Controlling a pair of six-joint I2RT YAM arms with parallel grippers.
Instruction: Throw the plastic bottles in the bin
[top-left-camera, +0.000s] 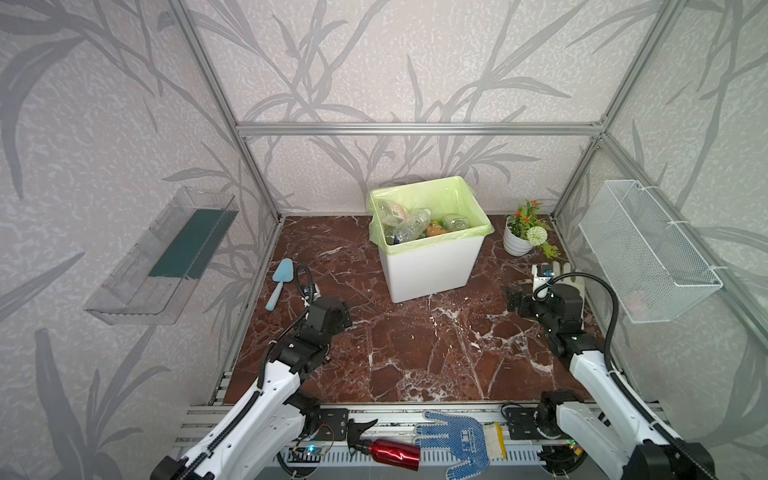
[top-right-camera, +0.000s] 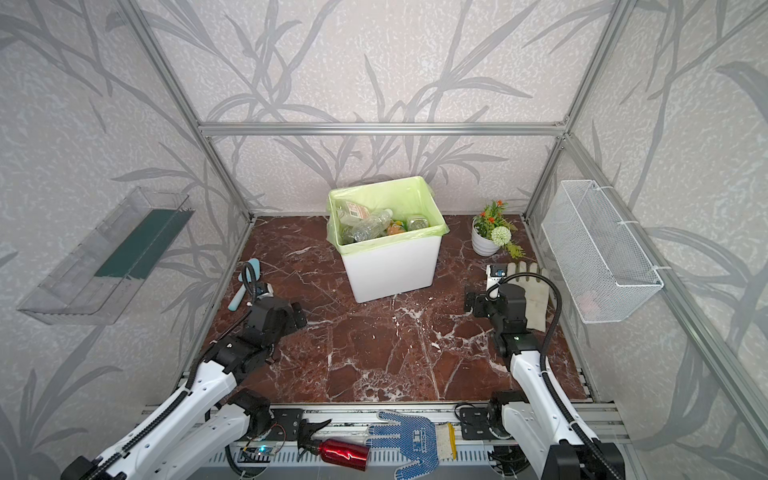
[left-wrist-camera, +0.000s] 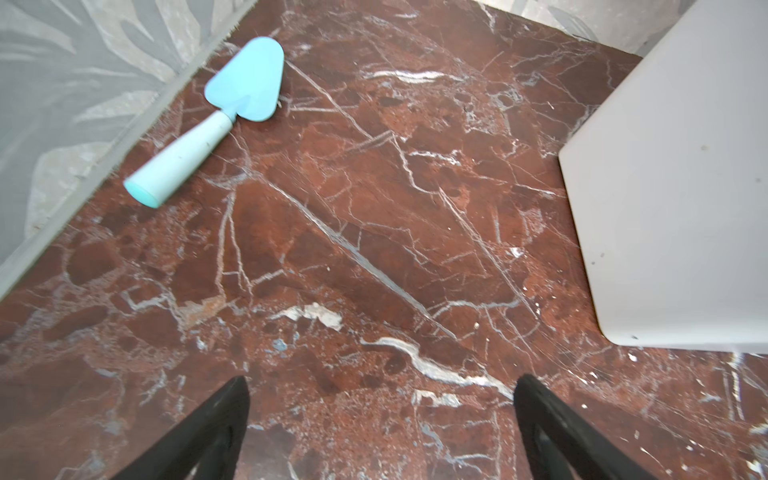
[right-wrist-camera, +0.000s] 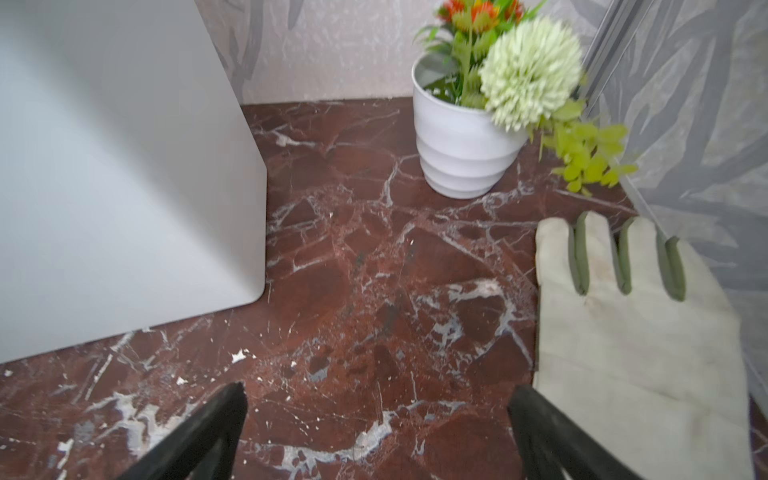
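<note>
The bin (top-left-camera: 428, 270) (top-right-camera: 395, 266), a white tub lined with a light-green bag, stands at the back middle of the marble floor. Several plastic bottles (top-left-camera: 411, 226) (top-right-camera: 368, 226) lie piled inside it, clear ones on top. No bottle shows on the floor. My left gripper (top-left-camera: 345, 319) (left-wrist-camera: 380, 382) hovers low, to the front left of the bin (left-wrist-camera: 673, 187), open with only bare marble between its fingers. My right gripper (top-left-camera: 513, 301) (right-wrist-camera: 376, 390) is open and empty too, to the front right of the bin (right-wrist-camera: 124, 187).
A blue trowel (top-left-camera: 279, 282) (left-wrist-camera: 245, 79) lies by the left wall. A white flower pot (top-left-camera: 517, 239) (right-wrist-camera: 461, 153) and a pale work glove (top-right-camera: 536, 299) (right-wrist-camera: 623, 332) sit at the right. A red spray bottle (top-left-camera: 392, 453) and a blue dotted glove (top-left-camera: 461, 440) rest on the front rail.
</note>
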